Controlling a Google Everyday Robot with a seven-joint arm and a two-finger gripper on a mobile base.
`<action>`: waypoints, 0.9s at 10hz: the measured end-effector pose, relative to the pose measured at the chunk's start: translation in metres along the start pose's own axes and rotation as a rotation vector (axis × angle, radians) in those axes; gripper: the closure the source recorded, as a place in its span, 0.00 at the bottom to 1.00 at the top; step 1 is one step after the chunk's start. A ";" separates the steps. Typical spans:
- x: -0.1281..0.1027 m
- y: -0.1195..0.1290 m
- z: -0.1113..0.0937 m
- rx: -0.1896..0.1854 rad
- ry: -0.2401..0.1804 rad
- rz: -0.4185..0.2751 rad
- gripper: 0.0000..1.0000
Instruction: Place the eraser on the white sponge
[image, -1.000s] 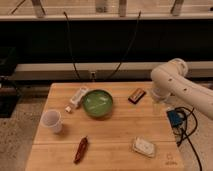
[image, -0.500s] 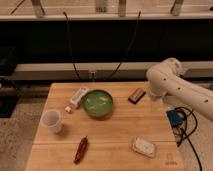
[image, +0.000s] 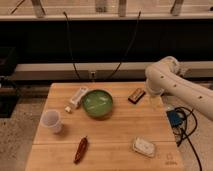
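The eraser (image: 136, 95), a small dark block with an orange band, lies flat on the wooden table (image: 115, 130) near its far right edge. The white sponge (image: 144, 146), a whitish pad with a tan edge, lies near the front right of the table. My white arm (image: 172, 82) comes in from the right. My gripper (image: 156, 103) hangs below it, just right of the eraser and slightly nearer the front. It is far from the sponge. Nothing shows in it.
A green bowl (image: 98, 103) stands left of the eraser at the table's middle. A long white box (image: 78, 95) lies behind-left of it. A white cup (image: 51, 121) stands at the left, and a reddish-brown pepper-shaped thing (image: 81, 149) lies at the front. A blue object with cables (image: 176, 119) sits off the right edge.
My arm has swung left, bringing the gripper closer to the eraser. The objects on the table have not moved.
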 end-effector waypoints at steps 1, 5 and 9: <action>-0.001 -0.005 0.003 0.002 -0.001 -0.008 0.20; 0.007 -0.022 0.016 0.008 -0.001 -0.032 0.20; 0.009 -0.041 0.034 0.012 -0.010 -0.069 0.20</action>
